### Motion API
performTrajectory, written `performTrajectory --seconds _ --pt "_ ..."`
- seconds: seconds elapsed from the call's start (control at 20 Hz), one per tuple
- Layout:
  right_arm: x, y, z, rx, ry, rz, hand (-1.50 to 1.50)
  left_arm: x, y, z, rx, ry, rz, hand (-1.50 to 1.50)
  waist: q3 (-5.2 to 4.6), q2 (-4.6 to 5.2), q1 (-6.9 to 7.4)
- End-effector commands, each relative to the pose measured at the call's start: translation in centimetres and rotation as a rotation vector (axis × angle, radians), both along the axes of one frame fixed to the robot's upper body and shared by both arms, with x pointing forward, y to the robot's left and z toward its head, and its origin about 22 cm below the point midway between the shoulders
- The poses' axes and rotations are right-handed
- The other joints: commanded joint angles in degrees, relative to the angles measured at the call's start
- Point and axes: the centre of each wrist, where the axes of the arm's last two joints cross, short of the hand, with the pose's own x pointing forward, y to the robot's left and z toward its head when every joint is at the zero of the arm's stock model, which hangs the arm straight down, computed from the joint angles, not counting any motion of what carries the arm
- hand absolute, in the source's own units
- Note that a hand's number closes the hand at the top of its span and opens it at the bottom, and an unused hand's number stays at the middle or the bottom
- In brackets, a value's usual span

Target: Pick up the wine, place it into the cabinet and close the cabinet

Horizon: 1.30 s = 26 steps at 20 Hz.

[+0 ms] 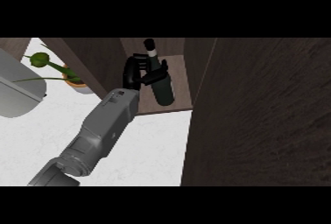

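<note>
Left hand [137, 70] has fingers and thumb curled round the wine bottle [163, 89] just below its neck. The bottle is inside the open cabinet [183, 78], over the shelf with its base near the front edge; can't tell if it rests there. Cabinet door [258, 113] stands open at right, and a potted plant [72, 78] and a grey rounded object [16, 94] are at the counter's [149, 148] back left.

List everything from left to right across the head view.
Grey rounded object → potted plant → left hand → wine bottle → dark wood cabinet panel
</note>
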Motion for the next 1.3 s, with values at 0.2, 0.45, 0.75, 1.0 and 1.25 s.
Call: performTrajectory --seconds 0.2,0.45,0.75,1.0,1.25 --pt "-2.1 0.0 2.1 0.091 0.007 0.093 -1.50 1.3 1.9 1.5 0.105 -0.057 0.054 -1.50 -0.04 0.36 -0.60" --pt "-2.1 -0.3 1.9 0.071 -0.001 0.094 -1.50 1.6 3.0 1.7 0.180 -0.098 0.110 -1.50 -0.06 0.67 -1.37" --pt "-2.0 -0.4 2.0 0.063 -0.006 0.096 -1.50 2.4 4.1 3.0 0.208 -0.095 0.154 -1.50 -0.10 0.87 -1.56" --pt "-2.0 -0.4 2.1 0.087 -0.013 0.081 -1.50 2.3 1.7 3.5 0.094 -0.136 0.038 -1.50 -0.16 0.57 -0.56" --pt "-1.6 -0.3 1.6 0.079 -0.026 0.076 -1.50 2.6 1.1 4.5 -0.050 -0.194 -0.019 1.50 -0.13 0.55 -0.05"
